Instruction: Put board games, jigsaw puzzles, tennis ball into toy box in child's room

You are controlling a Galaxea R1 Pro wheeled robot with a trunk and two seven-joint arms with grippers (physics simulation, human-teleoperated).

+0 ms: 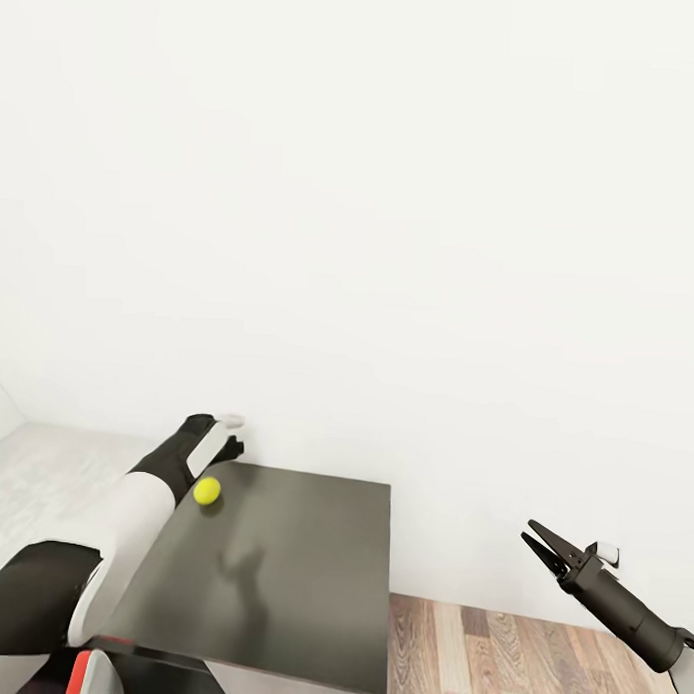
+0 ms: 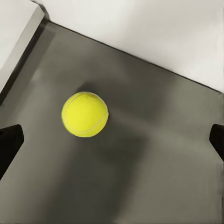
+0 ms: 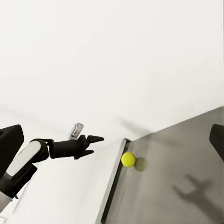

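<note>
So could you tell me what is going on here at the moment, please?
The robot is working on the tennis ball, which sits on the dark grey end section of the table, near the corner by the white wall. Its left claw is open and poised above the ball without touching it. The right claw is also open and empty, held out over the wooden floor beside the table.

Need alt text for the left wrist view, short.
A yellow-green tennis ball rests on the dark grey end section of the table, lying between the two dark fingertips of the open left end effector and untouched by them. A white wall rises behind the table's far edge.
</note>
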